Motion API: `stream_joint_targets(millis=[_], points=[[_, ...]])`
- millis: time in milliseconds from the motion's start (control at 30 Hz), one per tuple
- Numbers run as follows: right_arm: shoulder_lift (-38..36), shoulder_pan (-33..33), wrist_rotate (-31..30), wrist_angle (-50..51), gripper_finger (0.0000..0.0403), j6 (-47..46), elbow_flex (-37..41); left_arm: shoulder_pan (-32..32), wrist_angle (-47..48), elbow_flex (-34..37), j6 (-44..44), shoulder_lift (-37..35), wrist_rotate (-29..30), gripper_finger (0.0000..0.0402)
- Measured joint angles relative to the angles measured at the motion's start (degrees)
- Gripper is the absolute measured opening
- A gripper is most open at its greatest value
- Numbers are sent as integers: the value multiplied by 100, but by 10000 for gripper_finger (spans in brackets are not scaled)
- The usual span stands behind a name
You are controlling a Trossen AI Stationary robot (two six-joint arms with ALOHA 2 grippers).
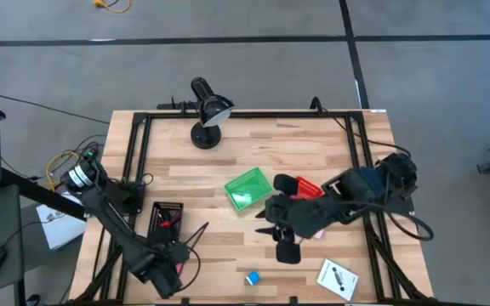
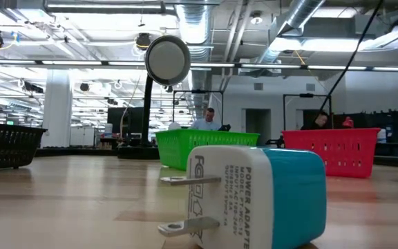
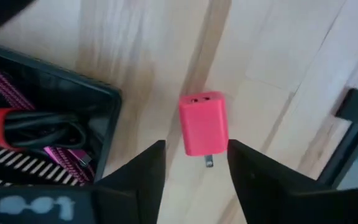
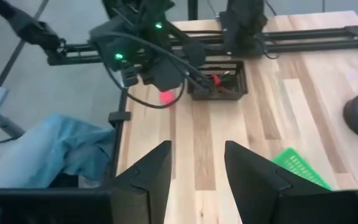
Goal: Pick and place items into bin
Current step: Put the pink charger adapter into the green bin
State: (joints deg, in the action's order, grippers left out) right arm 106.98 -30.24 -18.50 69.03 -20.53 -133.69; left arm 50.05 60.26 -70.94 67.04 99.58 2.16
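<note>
The red-pink block point(image 3: 202, 122), a small plug adapter, lies flat on the wood with its prongs pointing at my left gripper point(image 3: 194, 163). That gripper is open, with one finger standing off each side of the block's near end and touching nothing. It hangs near the table's front-left corner point(image 1: 167, 270), beside the black bin point(image 3: 55, 124). My right gripper point(image 4: 197, 163) is open and empty, and hovers over the table's middle point(image 1: 266, 224). The blue cube point(image 1: 252, 278) and the white card with a black mark point(image 1: 337, 277) lie near the front edge.
The black bin point(image 1: 167, 219) holds maroon and black cords point(image 3: 36, 124). A green bin point(image 1: 247, 189) and a red bin point(image 1: 309, 185) sit mid-table. A round lamp on a stand point(image 1: 207, 110) is at the far edge. A black frame borders the table. People show in the room behind.
</note>
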Motion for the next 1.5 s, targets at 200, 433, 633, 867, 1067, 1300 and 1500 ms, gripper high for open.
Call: stream_joint_targets(millis=[200,433,633,867,1067,1300,1500], points=[[22,-130,24,174,136,0,4,-34,-27,2,-51,192,-34,196],[80,-110,-39,343,134,-86,7,-29,-152,-2,84,253,-40,202],[120,-85,-46,407,133,-93,7,-1,-308,0,108,440,-31,202],[111,-74,-111,394,133,-107,4,-1,-191,90,133,590,-80,202],[111,-74,-111,394,134,-107,4,-1,-726,405,142,594,-150,202],[111,-74,-111,394,133,-103,4,-1,-881,661,65,594,-156,194],[111,-37,-158,393,133,-98,4,-24,-1104,684,-30,594,-170,148]])
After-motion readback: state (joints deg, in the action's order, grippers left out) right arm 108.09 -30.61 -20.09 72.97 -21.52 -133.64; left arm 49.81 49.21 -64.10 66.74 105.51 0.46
